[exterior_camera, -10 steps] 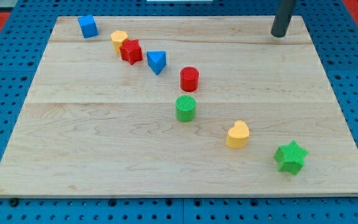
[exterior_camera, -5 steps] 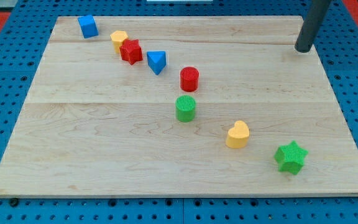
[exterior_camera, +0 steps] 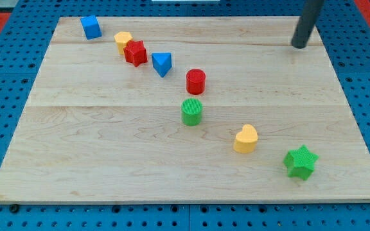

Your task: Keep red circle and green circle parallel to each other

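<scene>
Pale wooden tabletop (exterior_camera: 108, 147) fills the frame, on blue pegboard. Near its centre the red circle (exterior_camera: 196, 81) stands just above the green circle (exterior_camera: 192, 111), close but apart. Up-left run a blue triangle (exterior_camera: 162, 63), a red star (exterior_camera: 135, 52) touching a yellow hexagon (exterior_camera: 123, 42), and a blue cube (exterior_camera: 90, 27). Lower right sit a yellow heart (exterior_camera: 245, 138) and a green star (exterior_camera: 300, 162). My tip (exterior_camera: 299, 45) is moving at upper right, well apart from every block; it has no fingers and holds nothing.
</scene>
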`<state>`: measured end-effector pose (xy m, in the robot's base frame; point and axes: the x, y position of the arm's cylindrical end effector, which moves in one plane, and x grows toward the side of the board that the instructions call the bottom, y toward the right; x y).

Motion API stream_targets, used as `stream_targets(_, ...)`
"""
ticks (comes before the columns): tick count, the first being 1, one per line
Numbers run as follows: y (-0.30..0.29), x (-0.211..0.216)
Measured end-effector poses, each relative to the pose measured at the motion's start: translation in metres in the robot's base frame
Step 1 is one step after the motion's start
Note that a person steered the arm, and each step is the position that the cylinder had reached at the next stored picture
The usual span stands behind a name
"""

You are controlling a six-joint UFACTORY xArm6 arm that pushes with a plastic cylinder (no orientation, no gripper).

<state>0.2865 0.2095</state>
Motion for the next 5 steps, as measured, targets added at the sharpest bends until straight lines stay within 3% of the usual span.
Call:
stream_targets(4,-0.229,0.116)
stream_targets(5,-0.256,0.123)
